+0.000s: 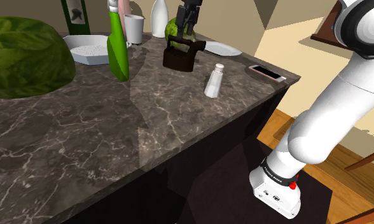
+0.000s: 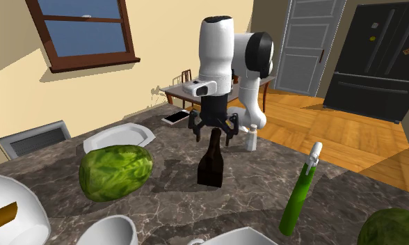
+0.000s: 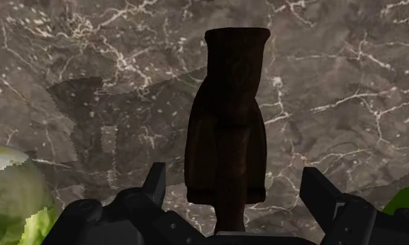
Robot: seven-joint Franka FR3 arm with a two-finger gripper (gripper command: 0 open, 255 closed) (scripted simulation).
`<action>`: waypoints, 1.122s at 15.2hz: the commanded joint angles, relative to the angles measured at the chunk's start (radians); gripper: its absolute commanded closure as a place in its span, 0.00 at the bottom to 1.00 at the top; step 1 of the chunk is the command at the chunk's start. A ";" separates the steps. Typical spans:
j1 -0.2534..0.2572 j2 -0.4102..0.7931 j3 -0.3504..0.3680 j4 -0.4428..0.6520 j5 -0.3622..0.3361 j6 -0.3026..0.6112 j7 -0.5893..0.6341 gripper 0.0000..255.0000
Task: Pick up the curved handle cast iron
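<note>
In the shoulder view, the dark brown cast iron [image 1: 182, 54] stands upright on the dark veined marble counter [image 1: 84, 140], toward its far side. The black gripper [image 1: 187, 19] hangs straight above the iron's curved handle, its tips just short of touching it. A green spray bottle [image 1: 119, 44] stands to that view's left of the iron, and a white shaker [image 1: 214, 81] stands nearer the counter's edge on its right. A pink phone [image 1: 266, 72] lies by the corner, and a white plate [image 1: 221, 49] lies just behind the iron.

In the second exterior view, the gripper [image 2: 213, 131] is spread wide, one finger on either side of the top of the handle. The iron [image 2: 211, 163] rests on the counter directly beneath it. A green leafy head [image 2: 116, 170] sits to this view's left of the iron, apart from it.

In the wrist view, the iron [image 3: 227, 132] lies centred under the gripper [image 3: 236, 189], its long body running away from the camera. Both black fingers [image 3: 154, 184] stand well clear of its sides, so nothing is clasped.
</note>
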 commanded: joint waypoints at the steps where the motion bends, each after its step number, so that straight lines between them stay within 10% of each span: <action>1: 0.001 0.004 0.001 -0.018 0.000 0.021 -0.002 0.00; 8: 0.001 -0.012 0.001 -0.100 0.002 0.087 -0.004 0.00; 9: 0.001 -0.012 0.001 -0.099 0.002 0.087 -0.004 1.00; 17: 0.001 -0.012 0.001 -0.099 0.002 0.087 -0.004 1.00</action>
